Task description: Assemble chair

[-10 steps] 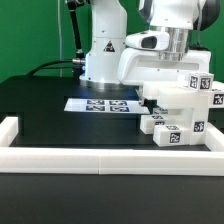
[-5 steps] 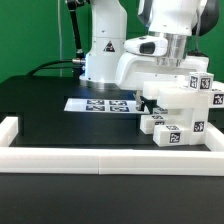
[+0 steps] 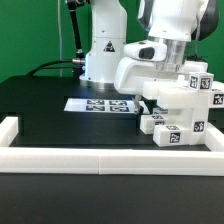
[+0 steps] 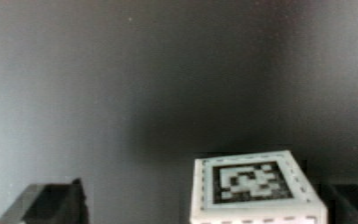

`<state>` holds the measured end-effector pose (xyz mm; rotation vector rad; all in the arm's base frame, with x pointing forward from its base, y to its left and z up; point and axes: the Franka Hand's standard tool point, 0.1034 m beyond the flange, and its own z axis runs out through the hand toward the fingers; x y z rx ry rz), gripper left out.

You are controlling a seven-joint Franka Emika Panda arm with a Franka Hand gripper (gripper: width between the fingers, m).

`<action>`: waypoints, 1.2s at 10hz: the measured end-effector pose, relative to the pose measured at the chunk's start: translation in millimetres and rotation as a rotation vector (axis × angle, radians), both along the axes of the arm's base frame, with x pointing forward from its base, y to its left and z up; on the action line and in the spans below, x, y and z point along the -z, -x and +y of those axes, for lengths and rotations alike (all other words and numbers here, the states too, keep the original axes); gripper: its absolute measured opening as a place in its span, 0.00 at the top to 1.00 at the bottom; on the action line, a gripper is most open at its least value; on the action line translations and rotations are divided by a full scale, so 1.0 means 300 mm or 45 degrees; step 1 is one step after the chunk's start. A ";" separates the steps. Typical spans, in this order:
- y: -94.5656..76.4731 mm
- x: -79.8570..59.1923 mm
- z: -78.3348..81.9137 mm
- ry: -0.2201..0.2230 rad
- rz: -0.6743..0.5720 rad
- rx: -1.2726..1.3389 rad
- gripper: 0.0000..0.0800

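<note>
Arm lowered slightly, claw (image 3: 150, 100) hidden behind chair (image 3: 181, 108), marker board (image 3: 100, 104) beside

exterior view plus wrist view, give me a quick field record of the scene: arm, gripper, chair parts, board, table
arm: white Panda arm, reaching down over the chair parts at the exterior view's right
gripper: gripper with dark fingertips either side of a tagged white block; open
chair: white chair parts with marker tags, clustered against the border rail
marker board: marker board flat on the table, at the exterior view's left of the parts
table: black table
</note>
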<state>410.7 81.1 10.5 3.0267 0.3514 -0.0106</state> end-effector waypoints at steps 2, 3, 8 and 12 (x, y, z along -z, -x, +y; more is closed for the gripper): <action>0.000 0.000 -0.002 0.001 0.000 0.001 0.53; 0.000 0.000 -0.002 0.000 0.000 0.001 0.64; 0.002 -0.011 -0.008 -0.004 0.005 0.008 0.64; 0.042 -0.205 -0.048 -0.093 0.100 0.017 0.64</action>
